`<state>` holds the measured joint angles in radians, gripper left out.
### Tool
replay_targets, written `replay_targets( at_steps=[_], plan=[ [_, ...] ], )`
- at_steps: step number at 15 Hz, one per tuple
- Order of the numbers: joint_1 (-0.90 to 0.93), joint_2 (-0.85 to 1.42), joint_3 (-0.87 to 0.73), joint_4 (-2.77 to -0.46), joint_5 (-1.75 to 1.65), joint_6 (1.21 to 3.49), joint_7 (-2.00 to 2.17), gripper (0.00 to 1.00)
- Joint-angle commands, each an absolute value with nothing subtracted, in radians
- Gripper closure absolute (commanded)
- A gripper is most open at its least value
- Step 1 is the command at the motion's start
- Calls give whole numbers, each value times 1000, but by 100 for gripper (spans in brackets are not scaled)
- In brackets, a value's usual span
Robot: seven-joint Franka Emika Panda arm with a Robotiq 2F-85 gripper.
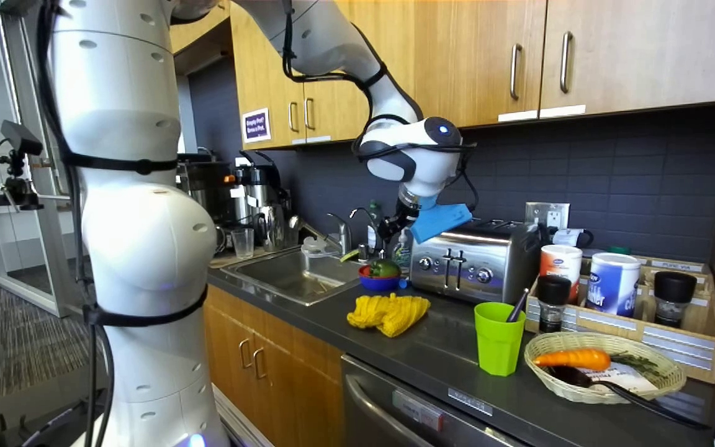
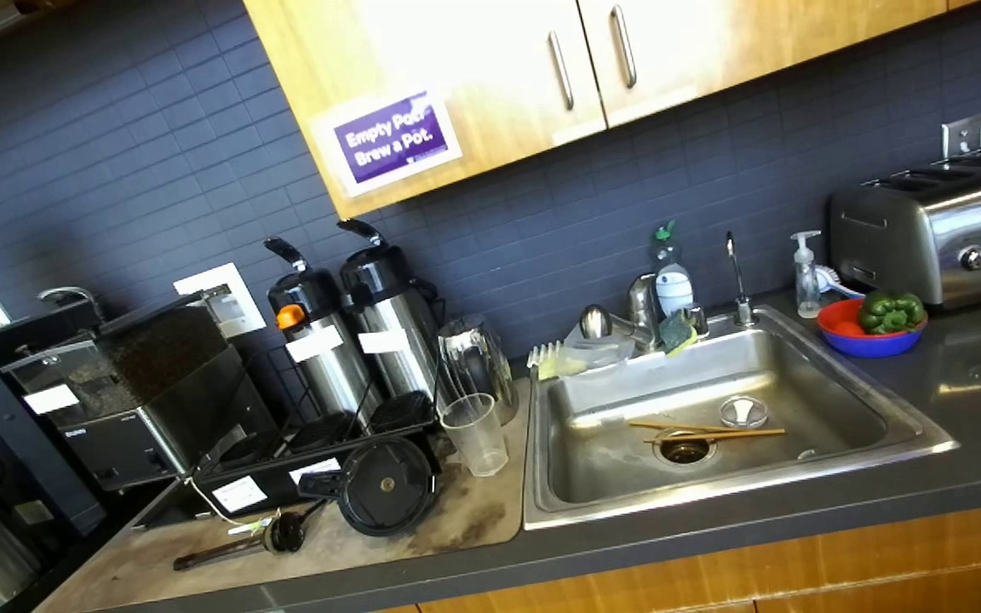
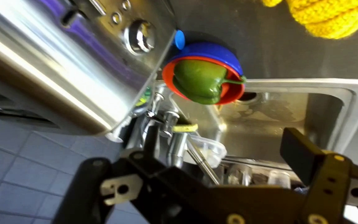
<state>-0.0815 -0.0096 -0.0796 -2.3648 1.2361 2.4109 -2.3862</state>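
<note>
In an exterior view, a white robot arm (image 1: 146, 236) rises beside a kitchen bench (image 1: 438, 347) and bends down over it. Its black jaws hang in the air near a silver toaster (image 1: 472, 261) and appear above a green bell pepper (image 1: 385, 269), which sits in a red bowl (image 1: 364, 271) nested in a blue bowl (image 1: 379, 284). Nearer the viewer are a crumpled yellow knitted cloth (image 1: 388, 313), a lime-green cup (image 1: 497, 341) with a dark stick (image 1: 517, 305) in it, and a wicker basket (image 1: 618, 344) holding an orange carrot (image 1: 571, 358) and a black spoon (image 1: 571, 376).

In an exterior view, the pepper and its bowls stand just beside a steel sink (image 2: 601, 434), where two wooden sticks (image 2: 746, 433) lie by the drain (image 2: 685, 449). A hand-pump bottle (image 2: 807, 285) stands behind the bowls; left of the sink are a clear plastic cup (image 2: 473, 434) and two steel pump dispensers (image 2: 341, 375). A purple sign (image 2: 392, 140) on the cupboard (image 2: 499, 51) reads "Empty Pot? Brew a Pot."

In the wrist view, the jaws reach in from the bottom edge, spread wide, their dark fingers (image 3: 300, 154) well apart and the tap (image 3: 177, 151) visible between them. Farther off lies the pepper, its stem pointing right; a small blue disc (image 3: 179, 39) sits between the toaster and the blue bowl.
</note>
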Motion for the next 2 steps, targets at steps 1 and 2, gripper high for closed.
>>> replay_targets(
  at_steps=[1, 2],
  plan=[
    [-87, -9, -87, -2354, 1198, 2342, -2375, 0],
    [-93, -8, -92, -2344, 1177, 2295, -2368, 0]
  ],
)
